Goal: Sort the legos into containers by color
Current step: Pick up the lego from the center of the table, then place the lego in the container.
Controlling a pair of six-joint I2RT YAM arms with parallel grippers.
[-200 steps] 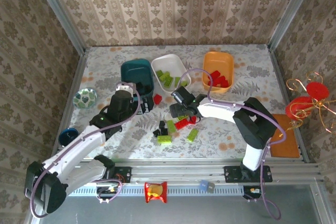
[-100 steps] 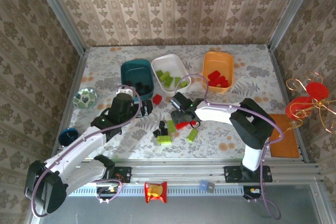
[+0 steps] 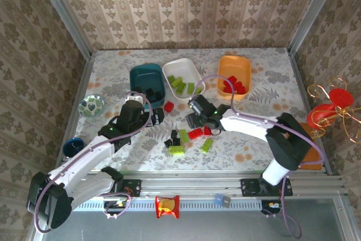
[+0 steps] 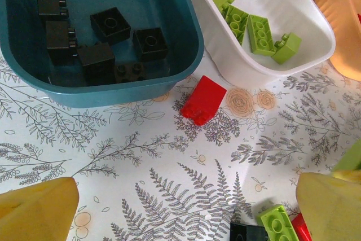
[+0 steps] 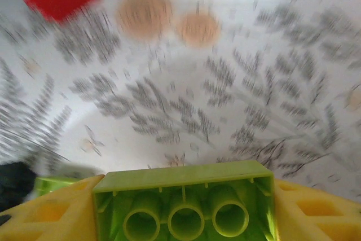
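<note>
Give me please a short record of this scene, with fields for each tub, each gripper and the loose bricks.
teal tub: black bricks
white tub: green bricks
orange tub: red bricks
left gripper: open, empty, near loose red brick
right gripper: shut on lime green brick
unsorted pile: red, green, black, on table

Oddments around a fern-printed table

A white tablecloth printed with grey ferns and orange flowers (image 3: 113, 74) covers the table, and beige damask wallpaper (image 3: 186, 9) closes it in on three sides. A small round patterned dish (image 3: 91, 105) sits by the left edge, with a small blue cup (image 3: 72, 147) nearer the front. Off the right edge stands a red ornament with gold wire curls (image 3: 333, 108), and just inside that edge lies a flat orange board (image 3: 307, 165). On the aluminium rail (image 3: 197, 184) along the front sits a red and yellow packet (image 3: 167, 206).
</note>
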